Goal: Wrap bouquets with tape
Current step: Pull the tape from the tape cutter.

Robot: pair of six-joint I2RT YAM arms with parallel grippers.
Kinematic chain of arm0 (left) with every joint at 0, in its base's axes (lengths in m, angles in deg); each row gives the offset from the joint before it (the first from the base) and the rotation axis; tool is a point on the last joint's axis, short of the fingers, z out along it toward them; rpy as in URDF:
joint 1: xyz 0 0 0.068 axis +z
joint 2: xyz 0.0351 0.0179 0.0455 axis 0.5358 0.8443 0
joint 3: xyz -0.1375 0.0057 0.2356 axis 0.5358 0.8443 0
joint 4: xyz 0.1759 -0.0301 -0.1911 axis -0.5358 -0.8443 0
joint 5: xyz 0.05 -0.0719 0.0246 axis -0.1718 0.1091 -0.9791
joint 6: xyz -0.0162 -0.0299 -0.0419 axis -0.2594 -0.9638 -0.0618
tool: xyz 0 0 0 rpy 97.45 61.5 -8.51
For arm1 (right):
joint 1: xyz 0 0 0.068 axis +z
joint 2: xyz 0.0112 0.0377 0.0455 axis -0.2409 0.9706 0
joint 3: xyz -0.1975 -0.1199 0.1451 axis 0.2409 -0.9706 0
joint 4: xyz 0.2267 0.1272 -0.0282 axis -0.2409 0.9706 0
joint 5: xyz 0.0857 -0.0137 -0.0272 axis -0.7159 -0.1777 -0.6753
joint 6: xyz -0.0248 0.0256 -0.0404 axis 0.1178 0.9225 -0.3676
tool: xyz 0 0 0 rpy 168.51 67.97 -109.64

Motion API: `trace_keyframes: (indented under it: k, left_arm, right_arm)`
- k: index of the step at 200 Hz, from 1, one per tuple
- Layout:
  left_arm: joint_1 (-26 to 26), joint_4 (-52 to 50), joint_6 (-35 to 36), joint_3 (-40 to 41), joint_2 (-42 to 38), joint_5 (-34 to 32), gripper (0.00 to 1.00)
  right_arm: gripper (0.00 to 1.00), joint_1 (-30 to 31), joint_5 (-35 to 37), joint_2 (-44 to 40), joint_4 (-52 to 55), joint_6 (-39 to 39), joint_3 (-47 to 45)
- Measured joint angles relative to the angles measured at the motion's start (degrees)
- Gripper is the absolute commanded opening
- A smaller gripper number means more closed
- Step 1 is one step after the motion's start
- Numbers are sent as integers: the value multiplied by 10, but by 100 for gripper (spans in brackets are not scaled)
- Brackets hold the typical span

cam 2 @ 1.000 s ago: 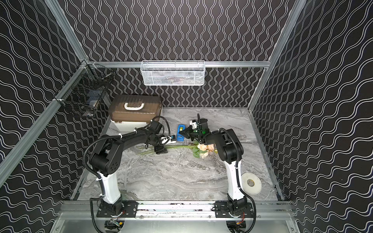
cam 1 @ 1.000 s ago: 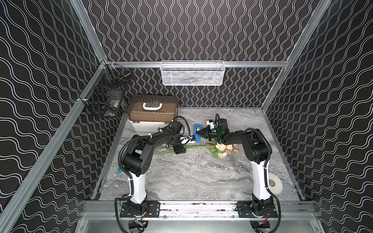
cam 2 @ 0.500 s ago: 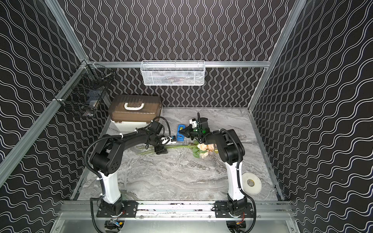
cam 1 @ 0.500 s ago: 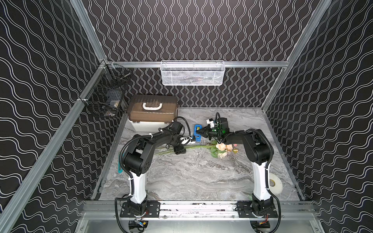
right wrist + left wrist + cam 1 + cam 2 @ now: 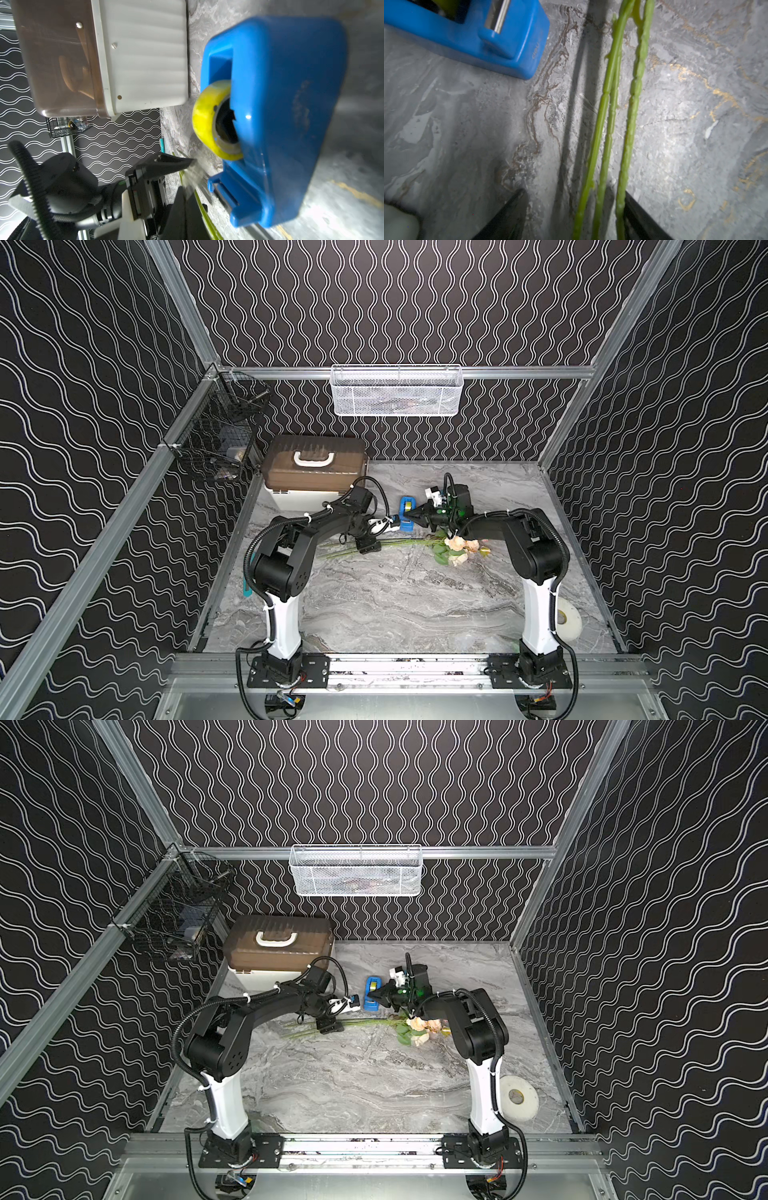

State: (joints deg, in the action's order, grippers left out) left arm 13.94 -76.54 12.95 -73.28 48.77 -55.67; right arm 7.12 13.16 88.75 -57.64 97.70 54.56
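Only one word can be read. The blue tape holder (image 5: pixel 517 37) has small raised letters (image 5: pixel 536 47) on its low end, out in front of the left hand (image 5: pixel 573 199). They look like "deli", seen turned around. A faint mark (image 5: pixel 301 108) on its side is too blurry to read.

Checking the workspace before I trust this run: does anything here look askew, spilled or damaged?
Nothing stands out. The pink-and-cream bouquet lies flat on the grey marble table, and the blue plastic tape dispenser stands upright just beyond its stems.
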Motion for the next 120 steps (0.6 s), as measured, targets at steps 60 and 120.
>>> trace_keyframes:
  k: [60,120]
  left_arm:
    - [2,-13,2,-8,16,16,71]
    - [2,-6,2,-24,35,28,58]
  right_arm:
    - [0,14,13,-23,17,-23,-17]
    - [0,20,25,-40,37,-44,-59]
